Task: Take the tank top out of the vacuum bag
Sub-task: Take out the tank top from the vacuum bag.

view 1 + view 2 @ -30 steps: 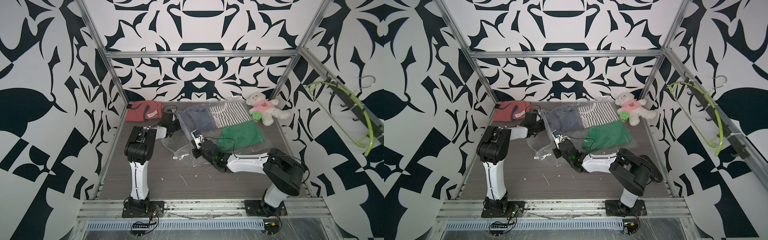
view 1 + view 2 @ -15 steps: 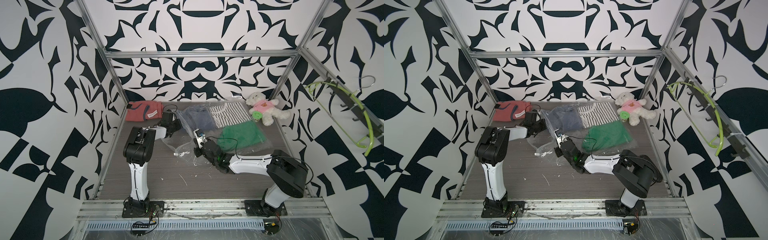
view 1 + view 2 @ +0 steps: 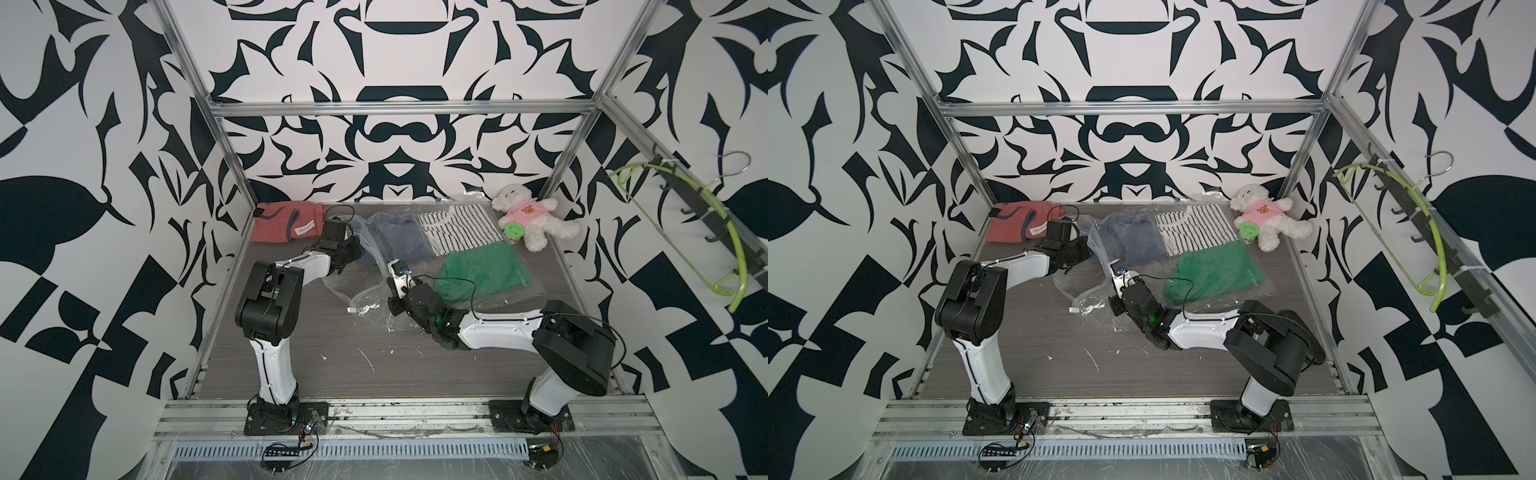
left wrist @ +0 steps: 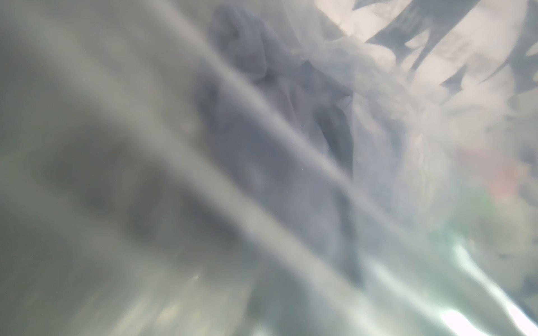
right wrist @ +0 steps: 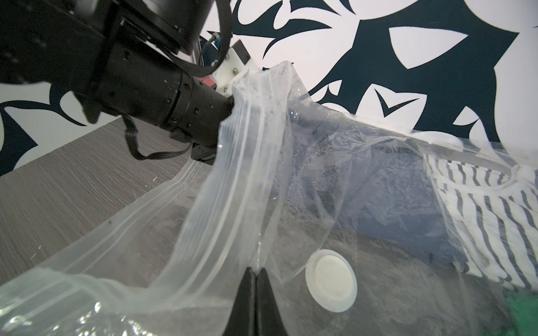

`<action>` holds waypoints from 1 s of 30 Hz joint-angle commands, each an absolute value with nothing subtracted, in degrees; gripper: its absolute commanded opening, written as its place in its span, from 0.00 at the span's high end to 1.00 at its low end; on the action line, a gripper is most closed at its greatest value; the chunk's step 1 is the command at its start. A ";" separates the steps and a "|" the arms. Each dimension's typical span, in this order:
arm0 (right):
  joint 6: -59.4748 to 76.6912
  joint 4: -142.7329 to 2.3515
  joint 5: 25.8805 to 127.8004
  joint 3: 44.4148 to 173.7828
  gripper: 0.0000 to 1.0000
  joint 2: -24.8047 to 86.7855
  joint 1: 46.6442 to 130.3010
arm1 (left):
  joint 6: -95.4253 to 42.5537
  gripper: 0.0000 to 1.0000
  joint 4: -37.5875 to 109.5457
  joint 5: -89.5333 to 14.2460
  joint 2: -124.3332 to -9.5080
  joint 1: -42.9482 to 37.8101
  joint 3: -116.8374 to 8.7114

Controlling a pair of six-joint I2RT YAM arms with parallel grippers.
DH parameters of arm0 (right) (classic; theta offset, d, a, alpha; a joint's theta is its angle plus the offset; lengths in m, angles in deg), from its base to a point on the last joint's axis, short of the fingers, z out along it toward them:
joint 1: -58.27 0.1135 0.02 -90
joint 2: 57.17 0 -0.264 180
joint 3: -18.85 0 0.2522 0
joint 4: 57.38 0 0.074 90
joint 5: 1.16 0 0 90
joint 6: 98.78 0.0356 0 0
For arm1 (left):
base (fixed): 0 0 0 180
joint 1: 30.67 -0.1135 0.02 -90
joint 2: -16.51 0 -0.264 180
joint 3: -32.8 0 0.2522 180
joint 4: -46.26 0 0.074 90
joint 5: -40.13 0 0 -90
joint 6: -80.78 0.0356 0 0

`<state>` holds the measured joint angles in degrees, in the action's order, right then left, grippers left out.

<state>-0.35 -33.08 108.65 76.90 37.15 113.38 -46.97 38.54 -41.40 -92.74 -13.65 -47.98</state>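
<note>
Pinching the vacuum bag (image 5: pixel 320 174), the right pincer (image 5: pixel 256 272) clamps beside its valve (image 5: pixel 331 282), while the left pincer (image 3: pixel 358 248) grips the tank top inside its raised mouth.

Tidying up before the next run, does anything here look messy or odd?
White scraps litter the table near the front. The bag lies crumpled, its mouth pinched up by the right gripper, and plastic smothers the left wrist view.
</note>
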 commanded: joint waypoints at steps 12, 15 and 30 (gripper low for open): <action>-0.51 -30.70 109.76 77.66 1.00 38.04 113.38 | -48.50 1.00 27.51 -43.87 -83.57 -13.44 -48.23; -0.51 -30.62 109.76 77.61 1.00 37.97 113.38 | -48.85 1.00 25.67 -45.86 -82.94 -13.44 -47.32; -0.25 -30.65 110.56 77.62 1.00 38.13 113.38 | -47.89 1.00 24.37 -55.71 -85.27 -13.89 -40.90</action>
<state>-0.33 -32.75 108.67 76.90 37.83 113.38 -48.42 25.91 -52.99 -84.48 -13.67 -41.23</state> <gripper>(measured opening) 0.046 0.071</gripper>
